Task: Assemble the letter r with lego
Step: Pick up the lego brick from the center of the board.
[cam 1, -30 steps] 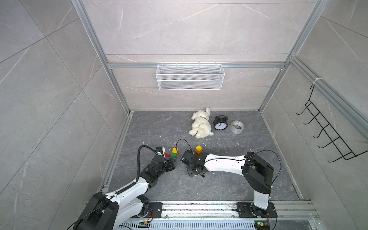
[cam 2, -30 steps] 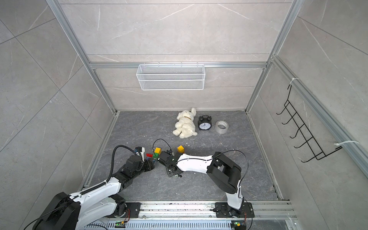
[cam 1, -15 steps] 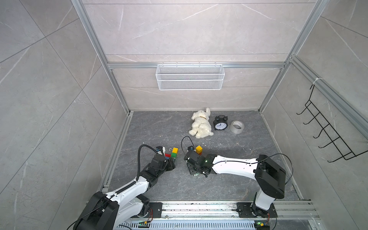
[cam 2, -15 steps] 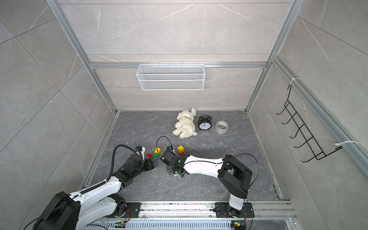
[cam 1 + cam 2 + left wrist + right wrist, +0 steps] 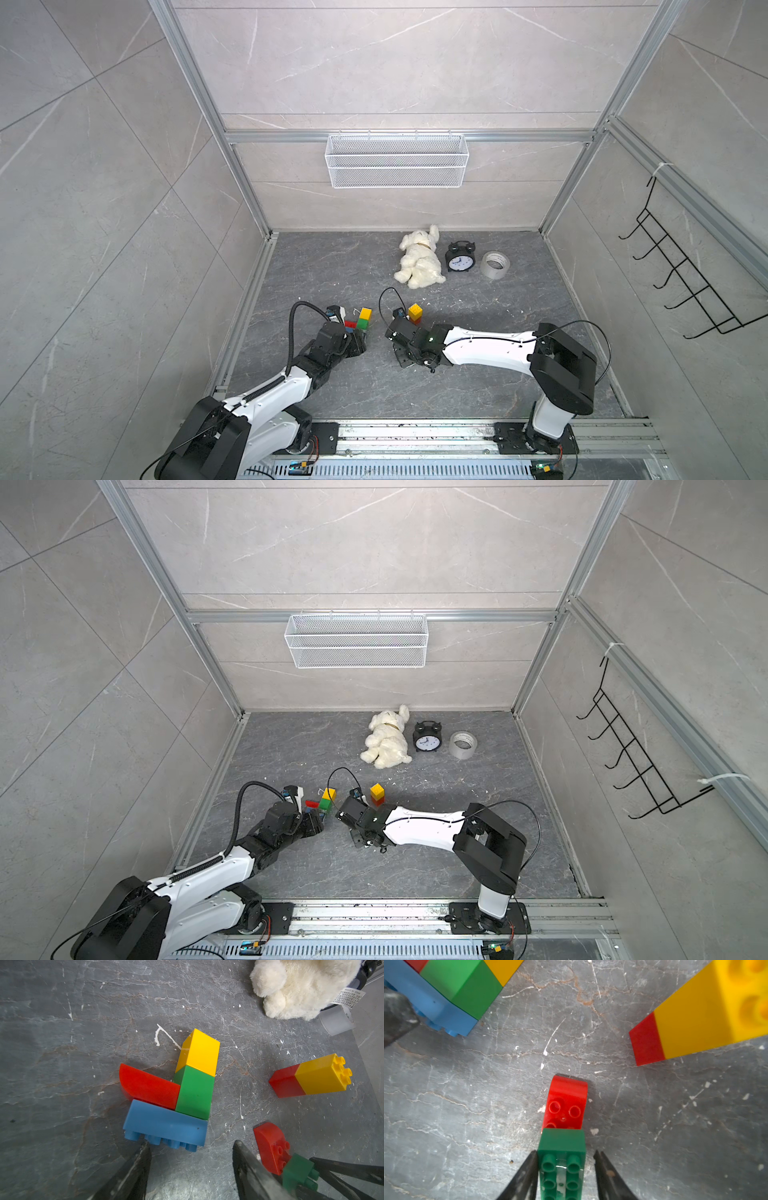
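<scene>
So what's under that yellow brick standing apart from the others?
A red brick sits directly under the yellow brick, the pair standing upright on the grey floor. The join between them is in plain view, and the red one's underside cannot be seen.

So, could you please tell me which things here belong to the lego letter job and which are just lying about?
Job: four-brick cluster, red-and-yellow stack, curved red brick, dark green brick.
Lying about: plush toy, alarm clock, tape roll, wire basket.
</scene>
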Motion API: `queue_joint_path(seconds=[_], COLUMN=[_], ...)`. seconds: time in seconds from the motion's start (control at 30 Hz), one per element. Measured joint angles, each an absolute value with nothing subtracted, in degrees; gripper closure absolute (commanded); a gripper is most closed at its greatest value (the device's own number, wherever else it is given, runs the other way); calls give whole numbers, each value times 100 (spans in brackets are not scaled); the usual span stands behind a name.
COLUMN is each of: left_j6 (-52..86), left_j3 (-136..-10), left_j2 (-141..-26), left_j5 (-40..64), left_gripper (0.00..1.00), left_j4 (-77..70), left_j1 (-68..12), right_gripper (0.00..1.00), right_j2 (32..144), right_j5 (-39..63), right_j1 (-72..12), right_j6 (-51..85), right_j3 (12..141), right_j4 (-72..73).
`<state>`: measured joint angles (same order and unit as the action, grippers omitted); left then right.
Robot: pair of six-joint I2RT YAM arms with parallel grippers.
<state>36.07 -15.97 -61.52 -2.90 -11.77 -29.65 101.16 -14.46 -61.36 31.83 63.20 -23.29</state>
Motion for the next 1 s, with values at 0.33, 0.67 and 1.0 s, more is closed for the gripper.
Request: queue_joint_path(seconds=[0.33, 0.67, 1.0], left_j6=[3607, 3607, 3607], left_j3=[-1597, -1597, -1597], left_j2=[-6198, -6263, -6272], left_j5=[-290, -292, -301], left_gripper=[35, 35, 35], left_j4=[-1173, -1170, -1168], left_j1=[-2965, -2965, -2965], right_gripper=[56, 57, 74], right_j2=[10125, 10195, 10335], right_j5=[-1518, -1747, -1975], right_j1=[-6226, -6359, -6388], right_j6=[3186, 3188, 3212], right_j3=[6320, 6320, 6322], right_j4=[-2303, -2342, -2436])
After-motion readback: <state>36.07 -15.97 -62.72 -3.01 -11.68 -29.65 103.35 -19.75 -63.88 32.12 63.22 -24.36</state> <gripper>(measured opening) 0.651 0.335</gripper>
